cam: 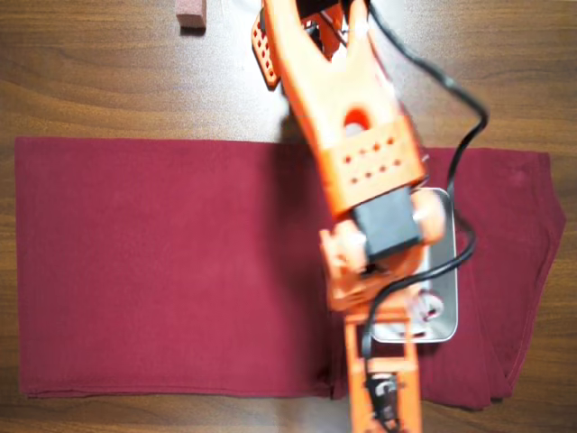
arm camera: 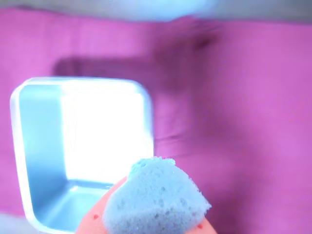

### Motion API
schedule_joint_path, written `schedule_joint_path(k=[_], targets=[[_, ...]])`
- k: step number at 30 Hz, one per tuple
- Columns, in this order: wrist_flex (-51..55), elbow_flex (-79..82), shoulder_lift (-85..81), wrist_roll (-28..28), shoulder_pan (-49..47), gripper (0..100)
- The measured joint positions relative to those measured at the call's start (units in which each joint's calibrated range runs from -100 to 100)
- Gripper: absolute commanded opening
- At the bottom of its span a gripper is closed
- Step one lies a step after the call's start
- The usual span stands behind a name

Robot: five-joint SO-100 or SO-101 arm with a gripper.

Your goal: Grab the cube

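A wooden desk (cam: pixel 90 81) under a dark red cloth (cam: pixel 162 271) fills our overhead view. In the wrist view we see the cube (arm camera: pixel 156 197) pinched in our gripper (arm camera: pixel 146 214), clenched on the sponge at its tip, with the metal tray (arm camera: pixel 29 161) just beyond and to the left. The grip looks shallow; we judge a jolt could squeeze the soft cube out.

A hobbyist's tabletop: wood-grain table (cam: pixel 99 81), maroon cloth (cam: pixel 162 271), and an orange printed arm (cam: pixel 338 99).
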Motion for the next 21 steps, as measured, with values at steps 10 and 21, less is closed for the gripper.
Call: schedule_joint_path(k=[10, 21], targets=[[-3.29, 0.00, 12.76, -5.67, -15.25, 12], [-1.69, -2.21, 13.80, -6.11, -15.25, 30]])
